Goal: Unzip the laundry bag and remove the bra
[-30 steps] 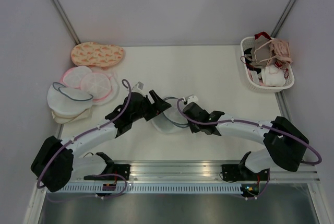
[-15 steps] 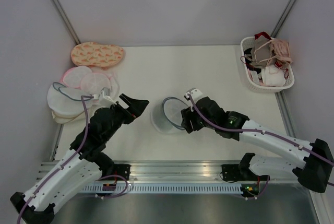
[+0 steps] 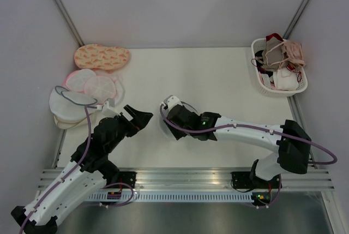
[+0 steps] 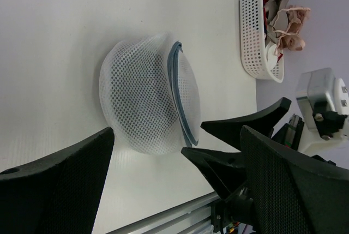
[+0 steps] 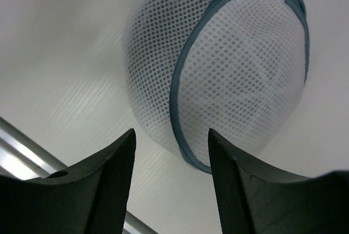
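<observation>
The laundry bag (image 4: 143, 100), a white mesh dome with a grey-blue zipper rim (image 4: 178, 96), lies on the white table near its middle. In the top view my right arm covers most of the laundry bag (image 3: 164, 129). My right gripper (image 5: 172, 182) hangs open just over the bag (image 5: 234, 65), its fingers on either side of the rim's near edge and nothing between them. My left gripper (image 4: 174, 190) stands wide open and empty to the bag's left (image 3: 139, 118), a short way off. The right fingers (image 4: 248, 126) show in the left wrist view. The bra is hidden.
A pile of round mesh bags (image 3: 82, 95) and an orange patterned one (image 3: 102, 57) lie at the far left. A white basket (image 3: 260, 84) of bras stands at the far right, and the left wrist view catches the basket (image 4: 253, 37) too. A metal rail (image 3: 185, 178) runs along the near edge.
The right gripper opened. The left arm pulled back to the left. The right gripper swung leftwards over the bag.
</observation>
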{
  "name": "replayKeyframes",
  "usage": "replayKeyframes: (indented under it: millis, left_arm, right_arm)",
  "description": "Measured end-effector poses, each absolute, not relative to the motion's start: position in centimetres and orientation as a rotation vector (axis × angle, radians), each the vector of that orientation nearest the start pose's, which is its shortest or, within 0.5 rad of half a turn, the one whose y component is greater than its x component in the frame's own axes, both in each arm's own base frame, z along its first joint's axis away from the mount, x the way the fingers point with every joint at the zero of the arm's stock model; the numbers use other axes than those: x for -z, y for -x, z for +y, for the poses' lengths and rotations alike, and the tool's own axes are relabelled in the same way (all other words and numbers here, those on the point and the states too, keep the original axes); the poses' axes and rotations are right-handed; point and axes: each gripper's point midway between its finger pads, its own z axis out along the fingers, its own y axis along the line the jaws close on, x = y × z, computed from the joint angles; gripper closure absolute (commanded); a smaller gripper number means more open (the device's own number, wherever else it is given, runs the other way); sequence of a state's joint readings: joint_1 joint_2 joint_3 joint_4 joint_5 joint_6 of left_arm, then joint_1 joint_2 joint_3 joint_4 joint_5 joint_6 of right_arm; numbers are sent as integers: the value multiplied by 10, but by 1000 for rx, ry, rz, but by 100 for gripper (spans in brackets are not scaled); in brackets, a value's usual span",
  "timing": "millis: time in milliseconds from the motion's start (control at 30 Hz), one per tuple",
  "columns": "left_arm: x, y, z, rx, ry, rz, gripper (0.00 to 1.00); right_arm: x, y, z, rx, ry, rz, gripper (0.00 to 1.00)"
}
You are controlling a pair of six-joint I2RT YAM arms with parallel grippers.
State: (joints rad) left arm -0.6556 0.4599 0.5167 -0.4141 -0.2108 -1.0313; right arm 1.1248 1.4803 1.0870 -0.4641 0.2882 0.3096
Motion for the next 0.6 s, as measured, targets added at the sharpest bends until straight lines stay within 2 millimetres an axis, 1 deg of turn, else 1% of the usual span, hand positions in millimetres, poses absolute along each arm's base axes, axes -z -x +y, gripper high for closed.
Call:
replayKeyframes:
  millis: [67,100,167,200,233,333,433,533,600]
  left_arm:
    - [-198,-201,-153,914,524,1957,1]
    - [-199,-201,-152,918,524,1951,1]
    - [-199,-200,-152,923,523,1946,1]
    - [-199,-200,-152,923,523,1946,1]
    - [-198,-200,-151,922,523,1947,1]
    - [-195,-199,-151,917,524,1953,1]
    - [-195,-198,-150,920,523,1951,1]
    - [-195,-198,-151,920,523,1952,1]
    - [-195,-198,-151,920,522,1952,1]
  right_arm:
    - [-123,-203,325,-264,833,2258,47]
    - [-121,-206,326,-228,830,2255,60]
    - [-118,-213,327,-159,831,2250,76]
    - [-115,-216,326,-128,826,2252,93]
    - [-113,-218,325,-98,828,2251,100]
    - [-107,-220,320,-37,819,2259,99]
    - [-109,-222,315,-7,806,2252,100]
    - [-117,-222,313,-12,786,2241,100]
    - [-130,-222,308,-38,742,2218,100]
